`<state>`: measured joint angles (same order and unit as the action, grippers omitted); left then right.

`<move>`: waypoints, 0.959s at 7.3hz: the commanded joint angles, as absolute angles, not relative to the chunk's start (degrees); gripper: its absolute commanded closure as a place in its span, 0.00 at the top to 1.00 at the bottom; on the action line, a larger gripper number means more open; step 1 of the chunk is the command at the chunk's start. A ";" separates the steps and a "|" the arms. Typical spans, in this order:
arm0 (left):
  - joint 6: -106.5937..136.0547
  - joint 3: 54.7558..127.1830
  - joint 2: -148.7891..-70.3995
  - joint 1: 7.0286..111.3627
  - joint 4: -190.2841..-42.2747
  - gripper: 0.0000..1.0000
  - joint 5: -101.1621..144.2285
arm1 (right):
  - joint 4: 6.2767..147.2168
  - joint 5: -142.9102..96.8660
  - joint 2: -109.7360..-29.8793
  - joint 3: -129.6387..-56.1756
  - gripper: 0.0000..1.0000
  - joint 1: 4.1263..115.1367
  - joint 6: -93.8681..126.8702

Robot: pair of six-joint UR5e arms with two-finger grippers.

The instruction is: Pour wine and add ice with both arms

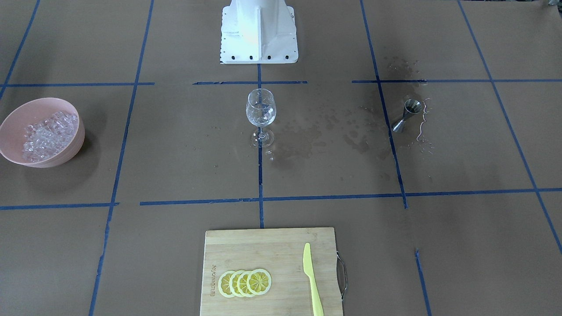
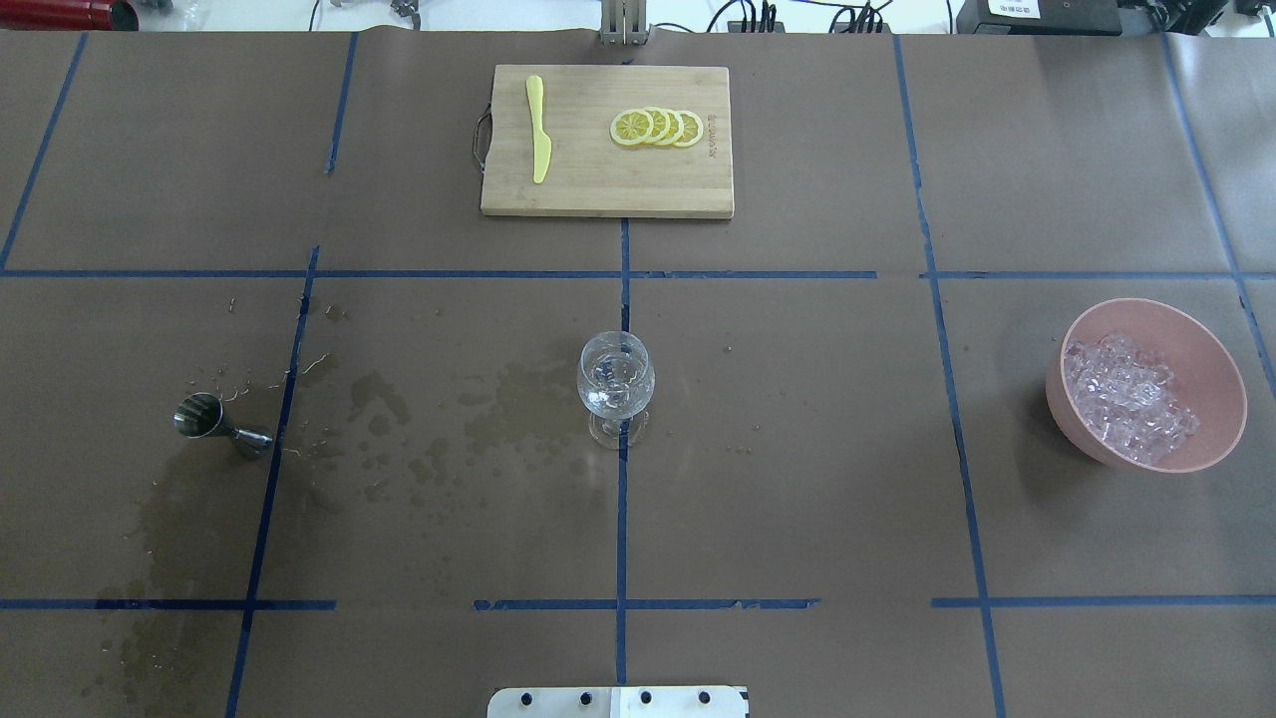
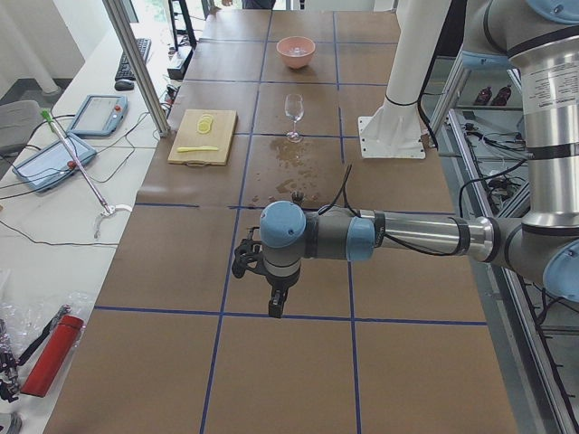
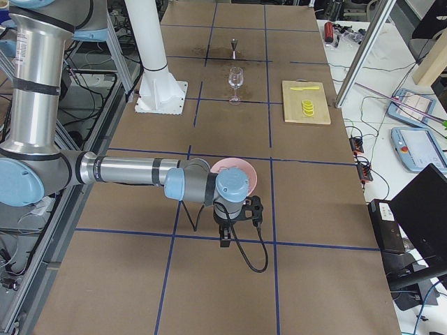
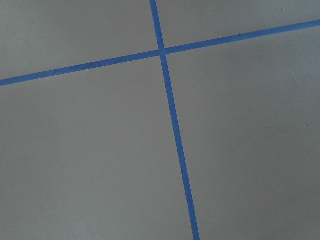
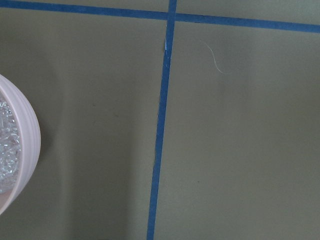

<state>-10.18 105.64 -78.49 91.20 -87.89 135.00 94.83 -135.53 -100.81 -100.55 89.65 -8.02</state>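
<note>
A clear stemmed wine glass [image 2: 615,384] stands upright at the table's middle, also in the front view [image 1: 261,115]. The ice [image 2: 1131,399] is heaped in a pink bowl [image 2: 1221,399] on the robot's right, also in the front view [image 1: 46,134] and at the right wrist view's left edge [image 6: 6,145]. A steel jigger [image 2: 214,421] stands on the robot's left. My left gripper [image 3: 274,303] hangs over bare table far from the jigger. My right gripper [image 4: 225,237] hangs just beside the bowl. Both show only in side views, so I cannot tell if they are open or shut.
A wooden cutting board [image 2: 608,189] with lemon slices [image 2: 656,127] and a yellow knife [image 2: 538,130] lies at the far edge. Wet stains [image 2: 429,419] spread between the jigger and the glass. The white base block [image 1: 259,33] stands at the robot's side.
</note>
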 commanded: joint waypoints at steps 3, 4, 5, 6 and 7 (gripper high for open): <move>-10.11 105.91 -79.01 91.14 -88.76 1.00 134.48 | 94.83 -135.61 -101.07 -101.68 1.00 89.65 -8.00; -10.19 105.82 -79.01 91.14 -91.38 1.00 134.56 | 94.83 -135.70 -101.07 -102.65 1.00 89.65 -7.21; -10.28 105.82 -79.10 91.14 -94.80 1.00 134.56 | 94.83 -135.44 -100.73 -104.22 1.00 89.65 -7.38; -10.11 105.39 -79.45 91.06 -98.40 1.00 134.65 | 94.75 -135.44 -99.59 -105.02 1.00 89.65 -7.30; -9.67 103.99 -80.58 91.23 -103.66 1.00 135.17 | 94.75 -135.70 -97.40 -105.46 1.00 89.65 -7.12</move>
